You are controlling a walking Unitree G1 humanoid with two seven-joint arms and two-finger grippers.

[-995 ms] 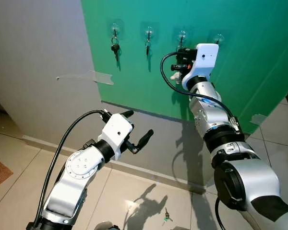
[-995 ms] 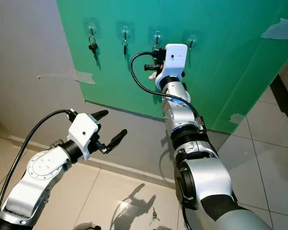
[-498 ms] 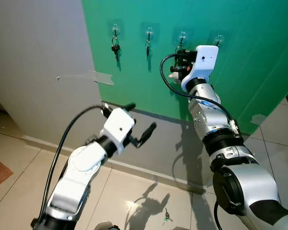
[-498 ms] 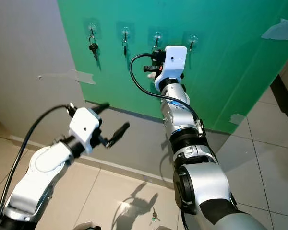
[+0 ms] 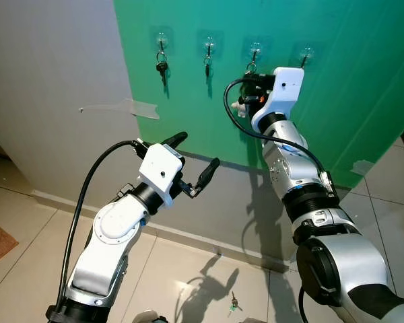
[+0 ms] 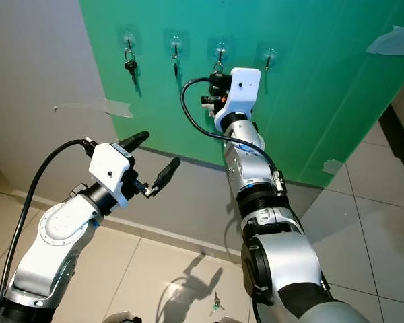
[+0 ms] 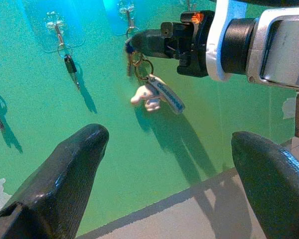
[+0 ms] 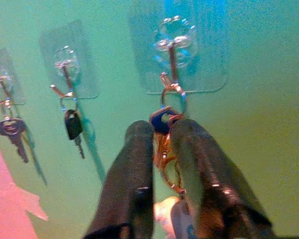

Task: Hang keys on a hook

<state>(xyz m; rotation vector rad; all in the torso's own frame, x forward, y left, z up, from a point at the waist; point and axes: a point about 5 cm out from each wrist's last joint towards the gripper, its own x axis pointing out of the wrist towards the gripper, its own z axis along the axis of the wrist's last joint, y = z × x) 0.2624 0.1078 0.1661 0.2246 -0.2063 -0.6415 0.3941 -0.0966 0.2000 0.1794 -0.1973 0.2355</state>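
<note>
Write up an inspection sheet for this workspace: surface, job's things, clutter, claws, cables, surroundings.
Surface: green wall panel carrying four clear stick-on hooks in a row.
Job's things: key bunch with a white charm, its ring at the third hook; a black key on the first hook; a smaller key on the second; the fourth hook bare.
Clutter: a small key-like item on the floor tiles.
Claws: right claw shut on the key bunch at the third hook; left claw open, held off the wall.
Cables: black cable looping from the left wrist; another at the right wrist.
Surroundings: grey wall with tape strips; tiled floor.
</note>
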